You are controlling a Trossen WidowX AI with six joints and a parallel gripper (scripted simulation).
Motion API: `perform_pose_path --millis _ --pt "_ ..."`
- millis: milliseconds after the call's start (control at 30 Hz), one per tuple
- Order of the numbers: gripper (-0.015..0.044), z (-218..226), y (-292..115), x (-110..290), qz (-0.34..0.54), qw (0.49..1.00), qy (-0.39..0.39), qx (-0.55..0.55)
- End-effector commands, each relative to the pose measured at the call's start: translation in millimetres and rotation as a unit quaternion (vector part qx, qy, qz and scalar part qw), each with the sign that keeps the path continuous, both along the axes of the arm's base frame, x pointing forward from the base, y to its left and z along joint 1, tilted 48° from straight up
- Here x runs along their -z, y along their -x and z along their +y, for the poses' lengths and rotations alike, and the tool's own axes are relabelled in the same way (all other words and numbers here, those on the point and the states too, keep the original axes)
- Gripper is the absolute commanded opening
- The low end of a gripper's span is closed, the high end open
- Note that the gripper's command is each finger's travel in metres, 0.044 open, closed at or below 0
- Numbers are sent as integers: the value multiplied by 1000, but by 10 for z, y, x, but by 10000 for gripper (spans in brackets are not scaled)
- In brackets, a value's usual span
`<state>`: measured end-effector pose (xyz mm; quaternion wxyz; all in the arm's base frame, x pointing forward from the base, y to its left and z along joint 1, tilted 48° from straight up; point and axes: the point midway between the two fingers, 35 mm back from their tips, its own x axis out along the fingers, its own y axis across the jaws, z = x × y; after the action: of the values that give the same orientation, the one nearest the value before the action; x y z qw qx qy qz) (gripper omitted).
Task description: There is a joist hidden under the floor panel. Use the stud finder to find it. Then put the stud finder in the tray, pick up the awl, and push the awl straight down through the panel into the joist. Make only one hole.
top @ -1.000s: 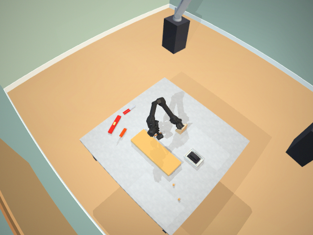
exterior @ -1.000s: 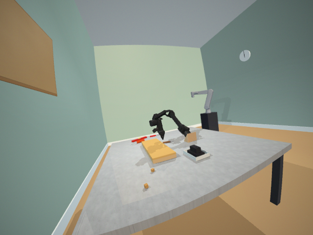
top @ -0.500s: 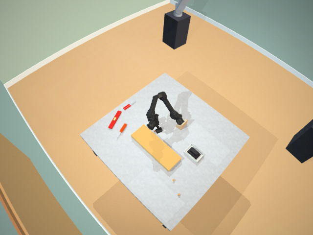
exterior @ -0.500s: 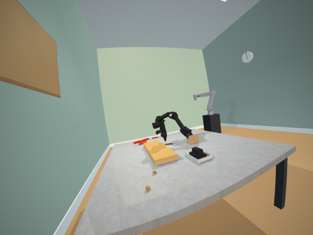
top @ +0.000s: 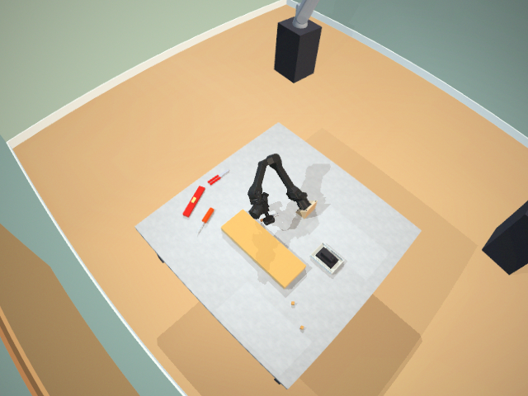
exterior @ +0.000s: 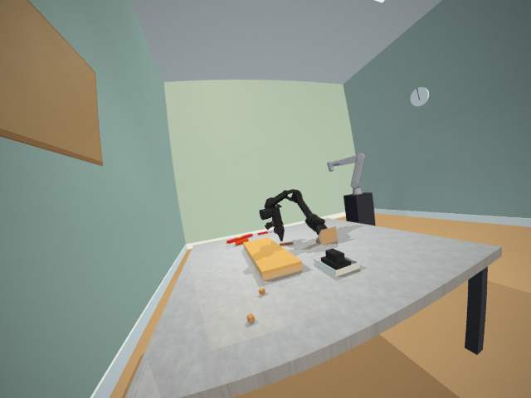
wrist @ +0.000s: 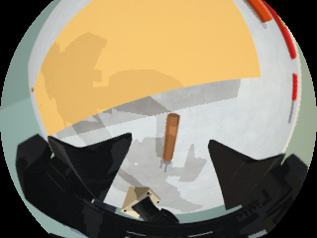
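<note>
The awl (exterior: 285, 243) (wrist: 171, 137) lies on the table beside the long edge of the panel, its brown handle toward the panel and its thin metal tip toward the arm base. In the top view the arm mostly hides it. My gripper (exterior: 281, 236) (wrist: 171, 141) is open and empty above the awl, with the handle showing between the fingers in the wrist view. The yellow panel (top: 264, 249) (exterior: 274, 257) (wrist: 163, 45) lies flat; no hole is visible in it. The black stud finder (top: 326, 257) (exterior: 334, 257) sits inside the white tray (top: 337, 266) (exterior: 347, 269).
A red level (top: 194, 200), an orange-handled tool (top: 207, 214) and a red-handled tool (top: 214, 180) lie beyond the panel's far end. Two small orange cubes (top: 293, 303) (top: 302, 327) lie past its near end. A wooden block (top: 308, 209) (exterior: 328, 235) stands at the arm base.
</note>
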<state>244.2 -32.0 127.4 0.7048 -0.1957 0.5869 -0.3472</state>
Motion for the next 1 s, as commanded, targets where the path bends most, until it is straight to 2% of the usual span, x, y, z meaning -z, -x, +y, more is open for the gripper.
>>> perform_pose_path --millis 0,700,967 --pt "440 -53 -7 39 -1 1000 1 -1" --pt "440 -289 -40 241 -2 1000 3 -1" --pt "230 -289 -40 241 -2 1000 3 -1"
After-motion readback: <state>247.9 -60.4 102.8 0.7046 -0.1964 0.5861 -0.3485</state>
